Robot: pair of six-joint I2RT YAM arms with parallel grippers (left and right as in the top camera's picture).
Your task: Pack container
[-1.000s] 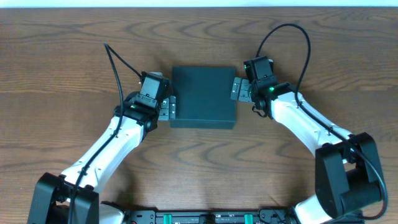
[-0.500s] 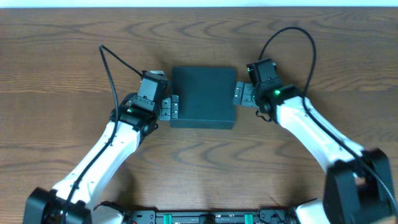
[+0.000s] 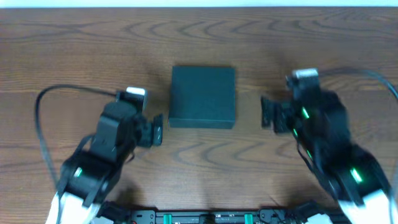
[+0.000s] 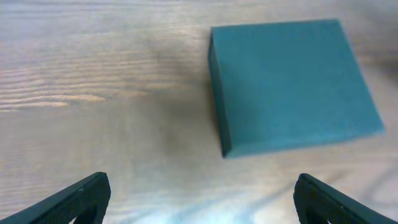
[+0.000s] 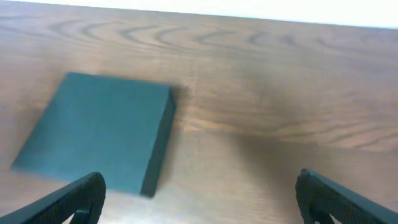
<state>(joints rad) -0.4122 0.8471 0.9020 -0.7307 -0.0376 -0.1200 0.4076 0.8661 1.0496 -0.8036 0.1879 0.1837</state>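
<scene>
Container [image 3: 203, 96] sat flat and closed on the wooden worktop [image 3: 74, 50], approx mid-worktop, btwn my two tools and touching neither. My left tool [image 3: 157, 129] hung near its lower-left corner, fingers spread wide w/ nothing btwn them; in the left wrist view the container lay ahead and to the right. My right tool [image 3: 266, 113] stood off its right side, also spread wide, empty.

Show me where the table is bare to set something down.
Bare wood: the strip between the container and the far edge of the table, both far corners, and the near patch between the arms. Tighter beside the container, where the left gripper and right gripper hang open.
</scene>
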